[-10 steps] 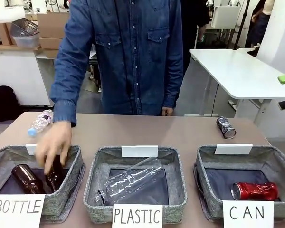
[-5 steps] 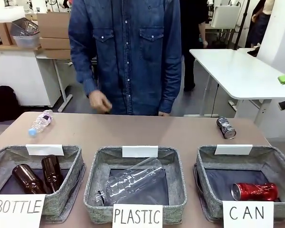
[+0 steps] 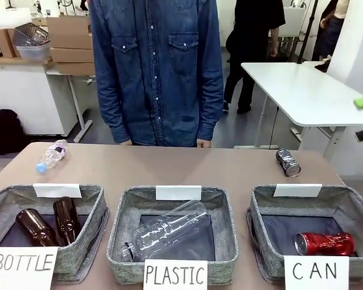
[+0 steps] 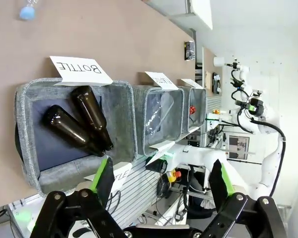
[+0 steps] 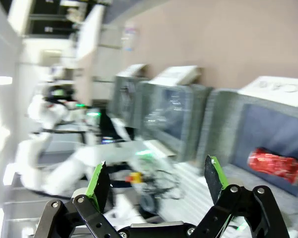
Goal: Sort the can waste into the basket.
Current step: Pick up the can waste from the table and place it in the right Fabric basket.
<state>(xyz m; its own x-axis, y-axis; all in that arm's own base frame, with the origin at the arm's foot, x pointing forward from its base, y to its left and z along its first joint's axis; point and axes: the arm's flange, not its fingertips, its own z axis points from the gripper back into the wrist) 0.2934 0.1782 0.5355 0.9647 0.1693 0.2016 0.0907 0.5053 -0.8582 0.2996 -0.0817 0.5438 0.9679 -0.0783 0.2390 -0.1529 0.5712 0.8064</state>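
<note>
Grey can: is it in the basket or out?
Out. The grey can lies on its side on the table beyond the CAN basket, which holds a red can.

Person's arm [image 3: 109,78] no longer over the BOTTLE basket [image 3: 72,254], now down at the side.

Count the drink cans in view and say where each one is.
2. The red can lies on its side in the CAN basket; the dark printed can lies on the table beyond that basket. None looks hidden.
</note>
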